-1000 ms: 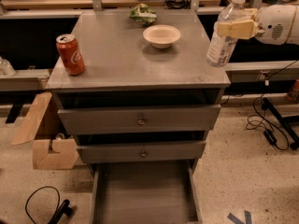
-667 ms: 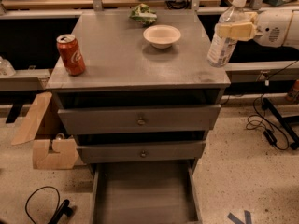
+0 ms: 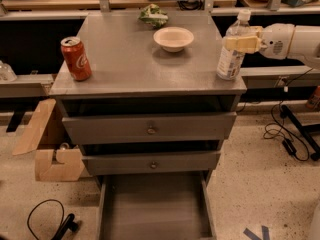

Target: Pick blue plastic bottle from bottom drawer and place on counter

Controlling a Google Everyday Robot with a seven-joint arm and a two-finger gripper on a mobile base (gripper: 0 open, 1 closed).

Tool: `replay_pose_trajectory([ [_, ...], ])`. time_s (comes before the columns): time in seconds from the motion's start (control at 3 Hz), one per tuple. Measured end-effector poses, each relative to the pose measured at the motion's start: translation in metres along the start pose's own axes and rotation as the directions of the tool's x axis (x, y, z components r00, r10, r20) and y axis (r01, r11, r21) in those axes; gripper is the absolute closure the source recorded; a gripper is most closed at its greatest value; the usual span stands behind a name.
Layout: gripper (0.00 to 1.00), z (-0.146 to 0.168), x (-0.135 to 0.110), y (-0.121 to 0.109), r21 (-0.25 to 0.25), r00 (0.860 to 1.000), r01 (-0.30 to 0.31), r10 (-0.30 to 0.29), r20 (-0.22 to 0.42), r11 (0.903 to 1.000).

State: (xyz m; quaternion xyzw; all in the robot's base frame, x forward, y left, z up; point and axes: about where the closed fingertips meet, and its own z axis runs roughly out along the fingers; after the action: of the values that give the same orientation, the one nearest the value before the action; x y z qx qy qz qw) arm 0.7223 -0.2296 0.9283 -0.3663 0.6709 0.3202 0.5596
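Note:
The blue plastic bottle (image 3: pixel 229 64), clear with a white cap and pale label, stands upright at the right front corner of the grey counter (image 3: pixel 130 59). Its base is at or just above the surface. My gripper (image 3: pixel 236 44) reaches in from the right on a white arm, and its tan fingers (image 3: pixel 246 43) are shut on the bottle's upper body. The bottom drawer (image 3: pixel 155 209) is pulled open below the cabinet, and only its flat grey floor shows.
A red soda can (image 3: pixel 76 58) stands at the counter's left front. A white bowl (image 3: pixel 173 38) and a green crumpled bag (image 3: pixel 153 15) sit toward the back. Two closed drawer fronts (image 3: pixel 150 129) lie above the open drawer. A cardboard box (image 3: pixel 50 149) and cables (image 3: pixel 287 139) lie on the floor.
My gripper has moved the bottle left and down, from tilted beyond the right edge to upright over the counter's right front corner.

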Motion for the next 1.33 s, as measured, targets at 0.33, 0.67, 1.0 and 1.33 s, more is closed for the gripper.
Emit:
replay_pose_trajectory([
  [0.33, 1.0, 0.0064, 0.0081, -0.0005, -0.012, 1.0, -0.008, 0.008, -0.007, 0.9999],
  [0.67, 0.82, 0.0052, 0.0009, -0.0004, -0.012, 1.0, -0.008, 0.008, -0.008, 0.9999],
  [1.0, 0.59, 0.0052, 0.0005, -0.0003, -0.012, 1.0, -0.008, 0.008, -0.008, 0.9999],
  [1.33, 0.35, 0.0088, 0.0008, 0.0007, -0.017, 1.0, -0.009, 0.008, -0.007, 0.9998],
])
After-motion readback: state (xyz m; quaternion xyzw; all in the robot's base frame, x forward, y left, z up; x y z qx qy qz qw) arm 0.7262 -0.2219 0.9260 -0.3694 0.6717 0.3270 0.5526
